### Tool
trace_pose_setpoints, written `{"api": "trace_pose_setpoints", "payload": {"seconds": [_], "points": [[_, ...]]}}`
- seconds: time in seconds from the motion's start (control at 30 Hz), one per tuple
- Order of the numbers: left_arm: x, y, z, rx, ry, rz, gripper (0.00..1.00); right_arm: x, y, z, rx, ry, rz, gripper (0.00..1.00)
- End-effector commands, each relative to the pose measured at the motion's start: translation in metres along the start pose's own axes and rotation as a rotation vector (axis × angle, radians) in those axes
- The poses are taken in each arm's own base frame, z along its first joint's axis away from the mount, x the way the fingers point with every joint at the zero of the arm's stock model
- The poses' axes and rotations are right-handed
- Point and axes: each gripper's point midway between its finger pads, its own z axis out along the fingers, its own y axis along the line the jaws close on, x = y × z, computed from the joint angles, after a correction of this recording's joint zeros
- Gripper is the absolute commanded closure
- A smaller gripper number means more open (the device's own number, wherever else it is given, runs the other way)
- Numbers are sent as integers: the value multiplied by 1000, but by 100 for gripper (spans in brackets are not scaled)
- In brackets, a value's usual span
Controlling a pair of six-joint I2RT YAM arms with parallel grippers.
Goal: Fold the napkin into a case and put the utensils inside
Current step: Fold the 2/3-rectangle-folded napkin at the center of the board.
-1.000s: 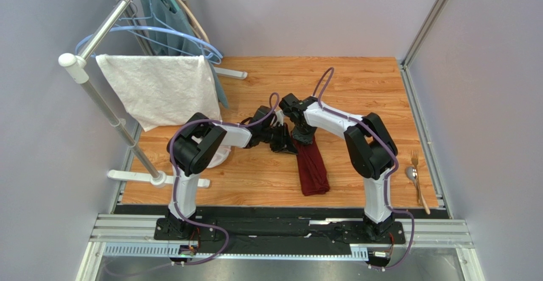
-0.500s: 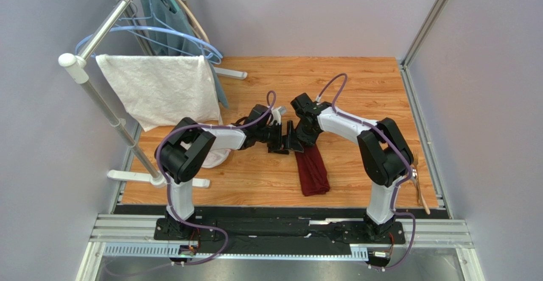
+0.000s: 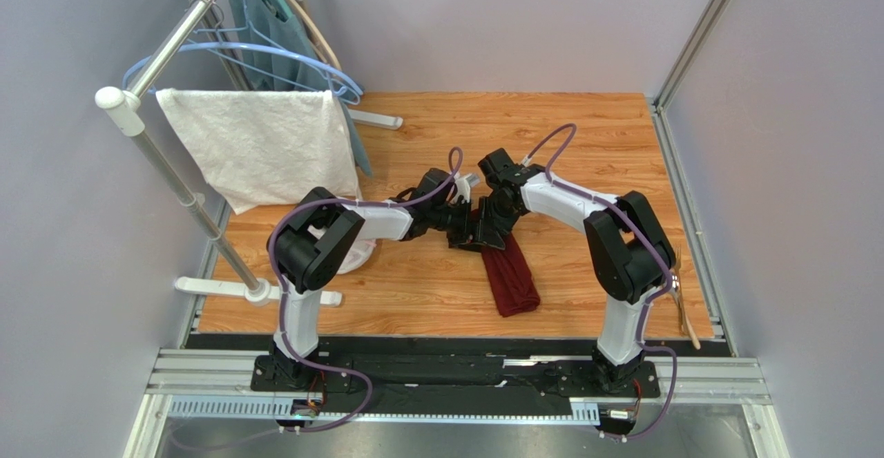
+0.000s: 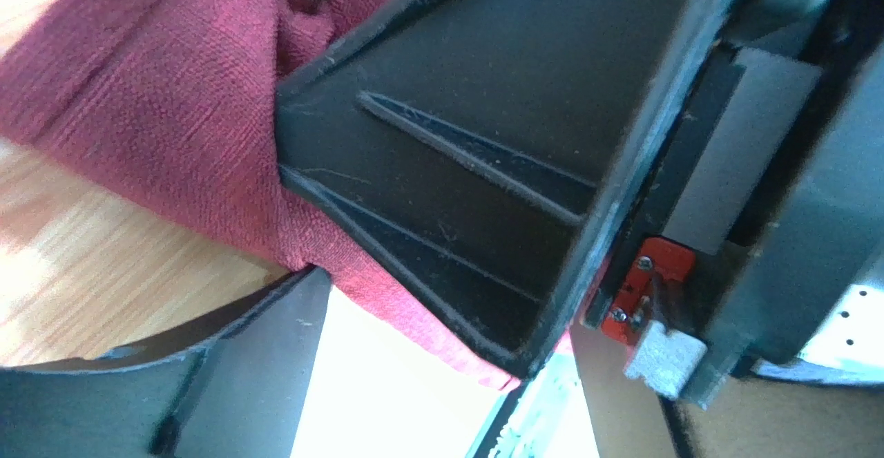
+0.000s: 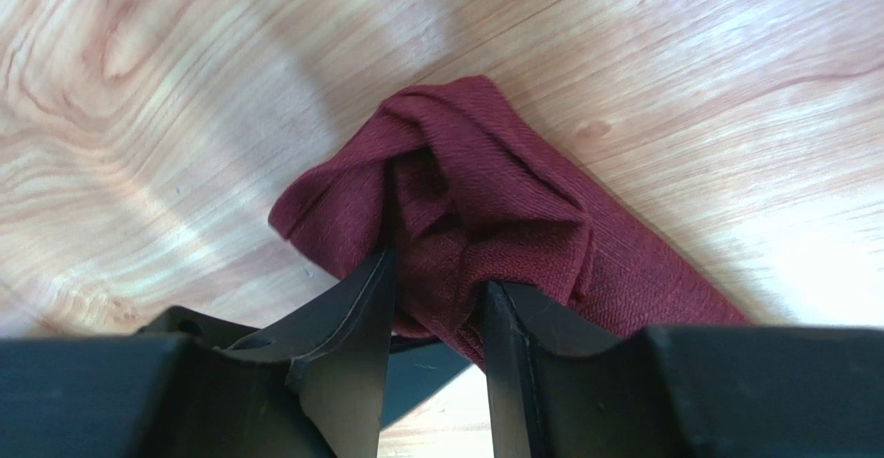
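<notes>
We see the napkin (image 3: 510, 275), a narrow maroon strip, lying mid-table and running toward 5 o'clock. At its 12 o'clock end the right gripper (image 5: 436, 280) pinches a bunched fold of the cloth. Just at 9 o'clock, the left gripper (image 3: 462, 228) stands spread wide, holding nothing. The utensils (image 3: 686, 321) lie at the table's (image 3: 415, 282) 4 o'clock edge.
</notes>
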Motion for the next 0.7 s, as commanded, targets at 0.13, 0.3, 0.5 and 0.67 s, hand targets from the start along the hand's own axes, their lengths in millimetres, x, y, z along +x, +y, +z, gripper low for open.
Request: {"api": "trace_pose_setpoints", "payload": {"seconds": [0.13, 0.3, 0.5, 0.67], "points": [[3, 42, 16, -157, -2, -48, 28, 11, 12, -18, -48, 34, 37, 61], [-4, 47, 16, -200, -33, -45, 39, 12, 9, -17, -44, 32, 60, 61], [-2, 54, 17, -214, -30, -27, 57, 11, 16, -12, -82, 37, -34, 63], [13, 48, -1, -175, -36, 44, 44, -2, 16, -13, -89, 8, -275, 59]]}}
